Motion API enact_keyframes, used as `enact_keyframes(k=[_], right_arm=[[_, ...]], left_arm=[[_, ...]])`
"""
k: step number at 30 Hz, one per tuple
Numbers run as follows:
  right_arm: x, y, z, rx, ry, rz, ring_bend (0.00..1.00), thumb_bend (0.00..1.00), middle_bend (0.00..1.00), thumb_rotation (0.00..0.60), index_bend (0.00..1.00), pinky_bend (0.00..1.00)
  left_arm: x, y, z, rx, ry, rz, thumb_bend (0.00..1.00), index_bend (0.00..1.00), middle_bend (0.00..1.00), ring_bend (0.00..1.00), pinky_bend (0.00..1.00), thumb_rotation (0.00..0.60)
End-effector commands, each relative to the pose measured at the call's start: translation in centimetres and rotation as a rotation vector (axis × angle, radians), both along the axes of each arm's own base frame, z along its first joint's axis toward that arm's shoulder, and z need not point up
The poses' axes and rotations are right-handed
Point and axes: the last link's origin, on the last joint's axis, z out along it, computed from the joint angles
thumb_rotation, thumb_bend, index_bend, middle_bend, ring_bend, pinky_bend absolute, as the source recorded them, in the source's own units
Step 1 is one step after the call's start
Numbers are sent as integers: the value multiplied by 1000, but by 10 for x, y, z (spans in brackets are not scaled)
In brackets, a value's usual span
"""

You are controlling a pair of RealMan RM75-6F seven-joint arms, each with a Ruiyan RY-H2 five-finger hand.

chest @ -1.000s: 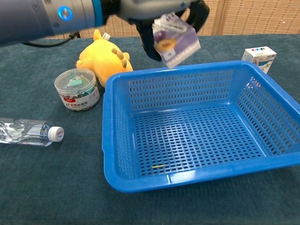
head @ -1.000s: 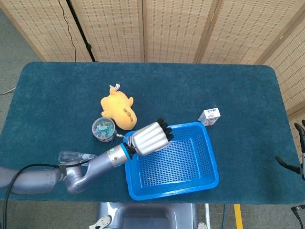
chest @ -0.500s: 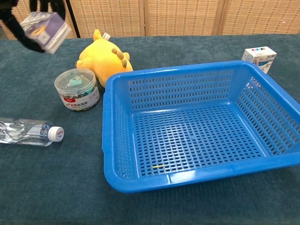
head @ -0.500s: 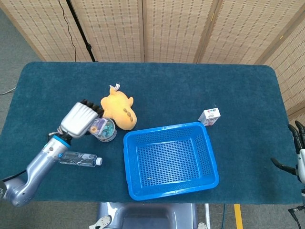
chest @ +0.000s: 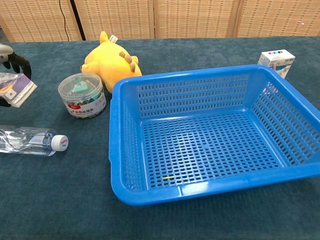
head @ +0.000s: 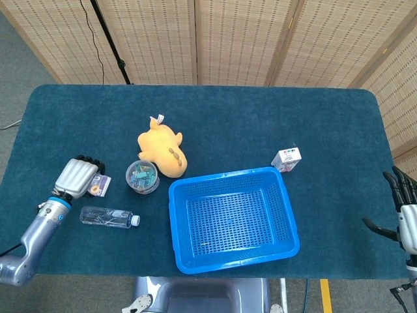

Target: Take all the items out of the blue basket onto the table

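Purple packet (chest: 16,90) sits gripped in left robot hand (head: 77,177), beside bottle (head: 107,216).

In the chest view we see the left hand (chest: 10,60) cut off by the left edge, with only part of the purple packet (chest: 16,90) it holds showing, its print too small to read. The water bottle (chest: 30,140) runs off that same edge. In the head view the right hand (head: 402,212) is clipped at the right edge
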Motion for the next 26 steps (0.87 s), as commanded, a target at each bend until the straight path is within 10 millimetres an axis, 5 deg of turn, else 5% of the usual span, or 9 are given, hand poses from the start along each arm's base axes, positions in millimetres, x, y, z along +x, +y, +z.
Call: enact_keyframes(k=[1,6,13,17,26], right_arm=[[0,0,2,-6,-1,-1,0,0,0,600,0,60],[0,2,5,-16,-2,3,0,0,0,600,0,45],[3,9,10,-39,34,10,0,0,0,600,0,1],[5,16,11,-74,101,-23,0,0,0,600,0,0],[10,24,7,-24,163,-113,0,0,0,600,0,0]], left_arm=[[-7,-5,-12,-86,-100,110,0,0,0,0,0,600],[0,-11,12,-14,-201,72,0,0,0,0,0,600],[-17,-68,64,197,-353,49,0,0,0,0,0,600],[-48,-124,77,361,-412,127,0,0,0,0,0,600],[-63,-148,87,441,-396,87,0,0,0,0,0,600]])
